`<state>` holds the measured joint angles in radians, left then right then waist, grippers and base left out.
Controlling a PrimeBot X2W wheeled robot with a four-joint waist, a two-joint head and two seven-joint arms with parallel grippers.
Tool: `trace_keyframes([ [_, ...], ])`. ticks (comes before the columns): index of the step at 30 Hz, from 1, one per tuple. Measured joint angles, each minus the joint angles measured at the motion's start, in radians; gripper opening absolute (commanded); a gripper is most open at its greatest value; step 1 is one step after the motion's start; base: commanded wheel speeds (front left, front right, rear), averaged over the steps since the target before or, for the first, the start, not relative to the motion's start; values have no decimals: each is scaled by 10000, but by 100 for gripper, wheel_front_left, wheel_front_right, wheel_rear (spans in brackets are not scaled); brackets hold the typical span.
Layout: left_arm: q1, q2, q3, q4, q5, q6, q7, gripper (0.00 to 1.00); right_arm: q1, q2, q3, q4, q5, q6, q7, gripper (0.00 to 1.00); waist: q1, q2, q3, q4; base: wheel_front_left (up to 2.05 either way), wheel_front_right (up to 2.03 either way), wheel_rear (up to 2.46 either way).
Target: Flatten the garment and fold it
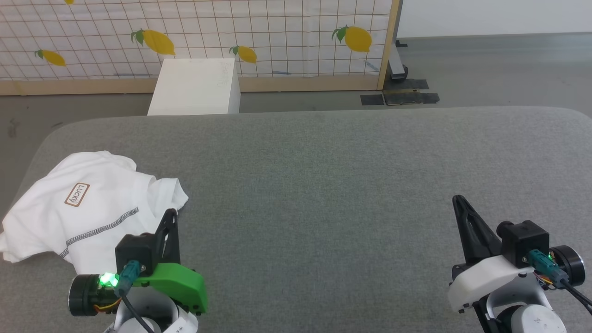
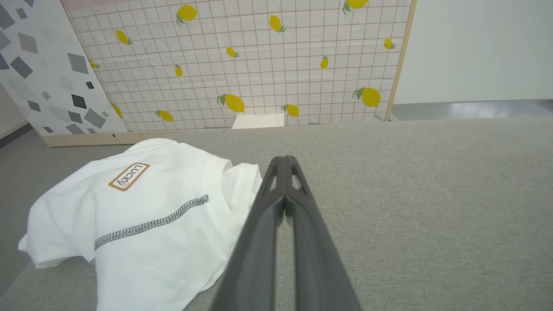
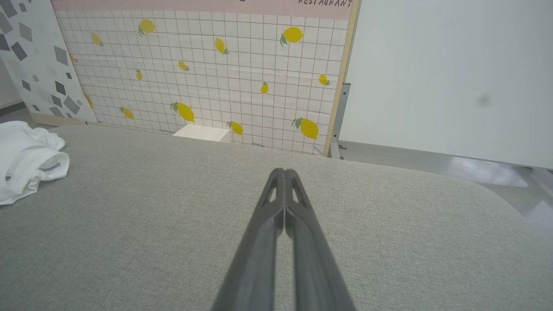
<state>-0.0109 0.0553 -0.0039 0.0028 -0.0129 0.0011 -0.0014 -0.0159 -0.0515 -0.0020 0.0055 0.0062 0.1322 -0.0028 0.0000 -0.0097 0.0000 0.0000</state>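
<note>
The white shirt (image 1: 88,208) lies crumpled at the left end of the grey table, its brown-bordered LUCKY patch (image 1: 77,194) and a dark zigzag seam facing up. In the left wrist view the shirt (image 2: 142,220) spreads to the left of the fingers. My left gripper (image 1: 171,213) is shut and empty, its tip just off the shirt's right edge; its pressed-together fingers end at the left gripper's tip (image 2: 284,159). My right gripper (image 1: 458,200) is shut and empty over bare table at the lower right, far from the shirt (image 3: 26,160).
The grey padded table (image 1: 323,175) stretches wide between the two arms. A rigid white box (image 1: 196,87) stands on the floor behind the table's far edge, before a lemon-print panel (image 1: 259,32). Bare floor lies to the far right.
</note>
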Motion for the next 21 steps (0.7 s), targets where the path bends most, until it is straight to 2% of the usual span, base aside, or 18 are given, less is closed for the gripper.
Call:
trace_keyframes([
  [21, 0, 0, 0, 0, 0, 0, 0, 0, 0, 0, 0, 0, 0, 0, 0, 0, 0, 0, 0, 0, 0, 0, 0],
])
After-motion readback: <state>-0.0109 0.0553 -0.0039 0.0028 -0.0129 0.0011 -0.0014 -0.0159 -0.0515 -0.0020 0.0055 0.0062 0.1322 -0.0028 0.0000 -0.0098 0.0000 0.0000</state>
